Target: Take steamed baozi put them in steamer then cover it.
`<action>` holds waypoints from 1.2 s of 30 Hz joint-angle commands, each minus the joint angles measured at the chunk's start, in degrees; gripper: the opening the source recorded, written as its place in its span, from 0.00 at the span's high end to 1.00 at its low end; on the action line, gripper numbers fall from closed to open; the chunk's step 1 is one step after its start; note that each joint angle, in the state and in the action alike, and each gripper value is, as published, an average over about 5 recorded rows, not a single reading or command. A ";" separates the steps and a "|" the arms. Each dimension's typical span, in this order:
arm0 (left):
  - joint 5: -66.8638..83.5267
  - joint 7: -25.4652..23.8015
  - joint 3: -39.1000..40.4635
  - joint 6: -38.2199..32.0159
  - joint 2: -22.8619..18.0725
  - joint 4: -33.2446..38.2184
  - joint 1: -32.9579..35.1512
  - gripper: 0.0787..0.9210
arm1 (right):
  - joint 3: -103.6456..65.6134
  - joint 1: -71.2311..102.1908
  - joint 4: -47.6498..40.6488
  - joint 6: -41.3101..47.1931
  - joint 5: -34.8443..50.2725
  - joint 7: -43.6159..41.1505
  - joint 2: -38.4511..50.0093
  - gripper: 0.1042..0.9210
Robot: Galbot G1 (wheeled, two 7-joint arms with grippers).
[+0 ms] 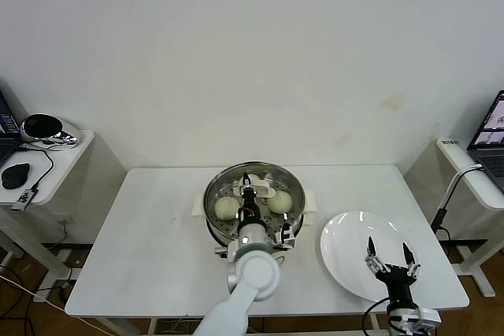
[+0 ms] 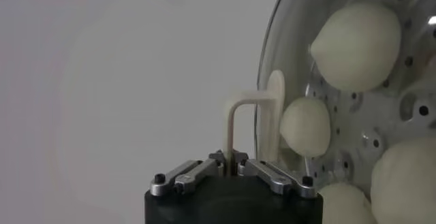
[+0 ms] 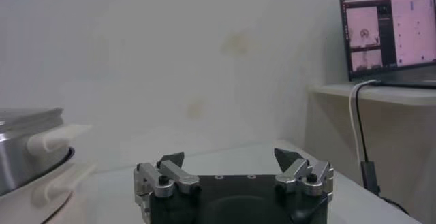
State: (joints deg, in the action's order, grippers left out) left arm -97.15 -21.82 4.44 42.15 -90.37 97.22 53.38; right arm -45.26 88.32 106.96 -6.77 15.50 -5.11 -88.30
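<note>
White table [image 1: 157, 226]: cover [image 2: 272, 120] in left gripper [image 2: 230, 158]

Lab/test room: bare white wall [image 1: 252, 53], white table [image 1: 150, 249], laptop [image 3: 390, 31] on side desk [image 1: 472, 175].

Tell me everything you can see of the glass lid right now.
The cover is a round clear glass lid with a metal rim and a cream-white loop handle. The left gripper is shut on that handle, holding the lid over the steamer. Four baozi show through the glass on the perforated tray. Whether the rim is fully seated cannot be told.
</note>
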 commanded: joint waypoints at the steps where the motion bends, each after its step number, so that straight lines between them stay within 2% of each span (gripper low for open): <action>1: -0.54 -1.14 0.24 0.63 0.34 0.40 0.01 0.93 | 0.00 0.02 0.01 -0.07 -0.01 -0.03 -0.03 0.12; 6: -0.49 -1.32 0.71 0.59 0.30 1.25 -0.04 0.93 | 0.00 0.10 -0.01 -0.16 -0.02 -0.06 -0.08 0.12; 9: -0.28 -1.49 1.09 0.57 0.35 2.45 -0.07 0.90 | 0.01 0.10 0.00 -0.17 -0.07 -0.07 -0.14 0.12; 16: 0.35 -1.50 1.97 0.64 0.69 5.26 0.20 0.67 | 0.05 0.06 -0.12 -0.21 -0.23 -0.08 -0.25 0.12; 25: 3.64 -6.24 5.40 1.31 1.78 12.11 2.80 0.36 | -0.12 0.07 -0.28 -0.27 -0.27 -0.08 -0.19 0.12; 31: 5.24 -7.11 6.09 1.50 2.31 15.69 4.60 0.17 | -0.08 0.21 -0.19 -0.35 -0.28 -0.09 -0.12 0.12; 36: 9.46 -5.11 4.80 1.06 4.08 20.10 6.93 0.12 | 0.11 0.40 -0.23 -0.60 -0.46 -0.13 -0.03 0.12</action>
State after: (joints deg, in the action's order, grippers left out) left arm -92.59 -27.33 9.33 42.25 -87.80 109.76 57.39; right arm -45.28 88.68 106.68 -7.21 15.15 -5.21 -88.35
